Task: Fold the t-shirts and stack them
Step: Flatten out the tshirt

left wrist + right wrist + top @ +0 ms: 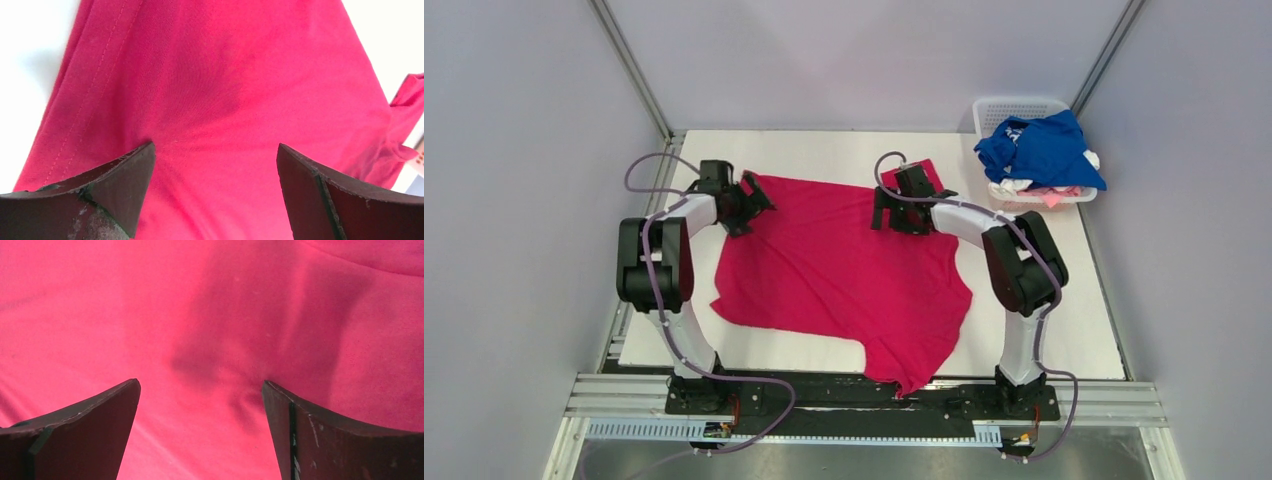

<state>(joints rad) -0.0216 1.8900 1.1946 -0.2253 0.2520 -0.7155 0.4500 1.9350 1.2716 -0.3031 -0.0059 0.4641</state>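
Note:
A magenta-red t-shirt (839,270) lies spread on the white table, its lower corner hanging over the near edge. It fills most of the left wrist view (225,85) and all of the right wrist view (150,315). My left gripper (752,205) is open over the shirt's far-left corner, close to its hemmed edge. My right gripper (892,215) is open over the shirt's far-right part, near a sleeve. Neither holds cloth. A royal blue t-shirt (1039,148) lies heaped on top of white and pale pink ones in the basket.
A white lattice basket (1014,108) stands at the table's far right corner. The white table (1064,330) is walled by grey panels on three sides. A metal rail runs along the near edge by the arm bases.

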